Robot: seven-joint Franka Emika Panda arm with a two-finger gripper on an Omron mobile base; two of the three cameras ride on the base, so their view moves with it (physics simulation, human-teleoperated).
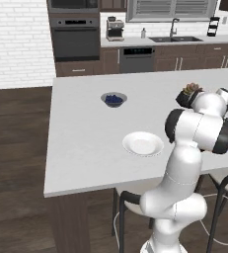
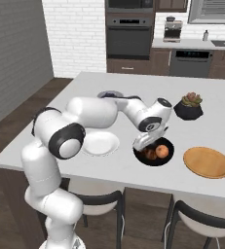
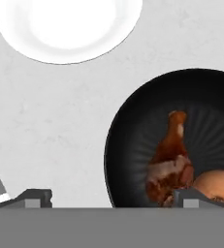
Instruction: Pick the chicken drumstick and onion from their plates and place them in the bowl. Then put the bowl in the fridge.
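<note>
Hand view: we see the glossy black round bowl [image 3: 181,140] holding the reddish-brown cooked drumstick [image 3: 170,160] and round orange-tan onion [image 3: 215,186], so loading looks done. Our two-finger gripper [image 3: 114,198] straddles the bowl's rim, fingers spread, gripping nothing, likely for a rim grasp. Empty glossy white plate [image 3: 67,26] lies beside the bowl.

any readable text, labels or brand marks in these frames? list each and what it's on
None readable.
The oven and dishwasher panels carry small light marks, too blurred to read.
The black bowl, white plate, wooden plate and gripper carry no lettering.
</note>
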